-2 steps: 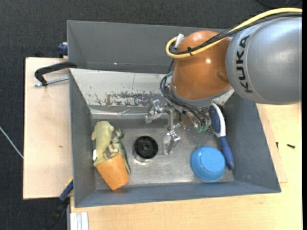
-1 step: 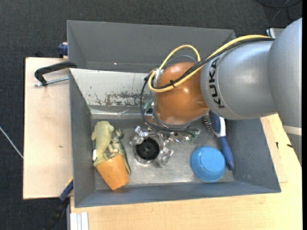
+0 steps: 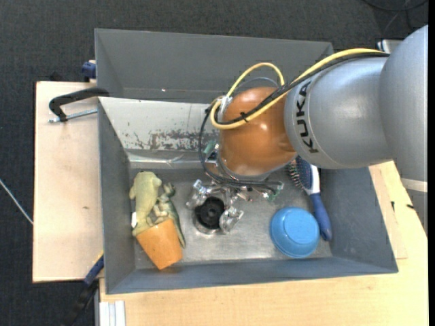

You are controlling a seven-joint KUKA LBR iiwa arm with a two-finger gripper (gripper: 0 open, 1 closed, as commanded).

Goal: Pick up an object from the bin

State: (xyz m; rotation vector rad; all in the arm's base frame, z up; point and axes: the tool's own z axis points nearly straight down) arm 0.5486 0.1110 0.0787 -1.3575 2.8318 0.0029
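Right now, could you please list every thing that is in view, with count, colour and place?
Toy animal: one, green, left of bin floor, touching the cup.
Cup: one, orange, front left corner, tipped over.
Bowl: one, blue, front right.
Brush: one, blue handle, right side, behind the bowl.
Bin: one, grey.
Pincer: one, silver, low over the bin's middle.
Arm: one, grey, with orange wrist cover.

1. One camera, set above the bin (image 3: 204, 66), looking down and tilted somewhat from one side.
2. Close range: all four bin walls in frame; arm (image 3: 360, 107) enters at right.
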